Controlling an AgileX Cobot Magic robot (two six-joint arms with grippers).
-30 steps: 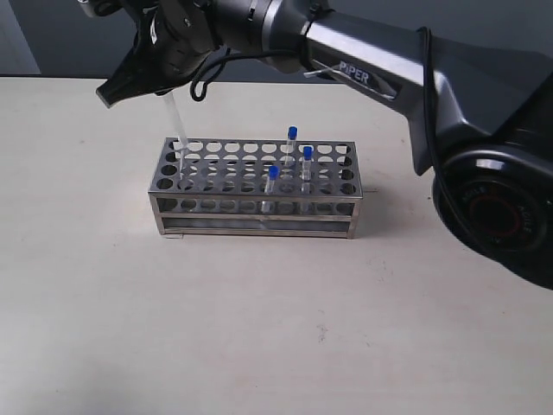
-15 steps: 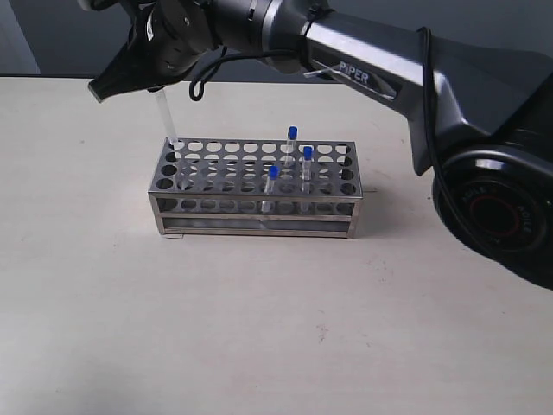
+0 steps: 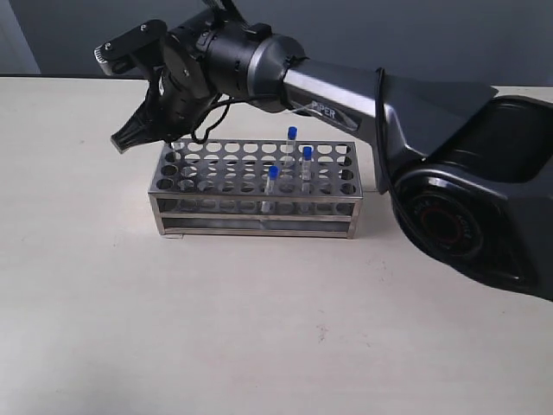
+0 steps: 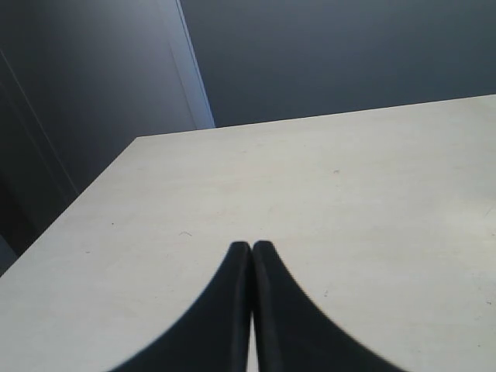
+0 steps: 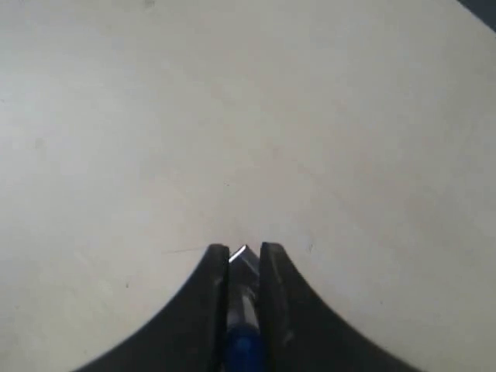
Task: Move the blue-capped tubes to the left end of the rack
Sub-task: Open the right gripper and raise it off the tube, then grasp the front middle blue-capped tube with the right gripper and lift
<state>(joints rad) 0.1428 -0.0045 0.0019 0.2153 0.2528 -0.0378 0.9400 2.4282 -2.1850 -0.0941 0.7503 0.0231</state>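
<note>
The steel rack (image 3: 255,186) stands on the table. Three blue-capped tubes stand in its right half: one at the back (image 3: 293,132), one in the middle (image 3: 307,152), one nearer the front (image 3: 273,172). My right gripper (image 3: 126,140) hangs low over the rack's back left corner. In the right wrist view the right gripper (image 5: 243,249) is shut on a blue-capped tube (image 5: 242,350) that runs along between its fingers. In the exterior view the gripper hides that tube. My left gripper (image 4: 252,246) is shut and empty above bare table.
The right arm (image 3: 346,86) reaches across from the right, above the back of the rack. Its base (image 3: 467,216) stands to the right of the rack. The beige table (image 3: 259,328) spreads in front and to the left.
My right gripper has come down and slightly right onto the rack's back left corner. The clear tube that hung below it no longer shows above the rack.
</note>
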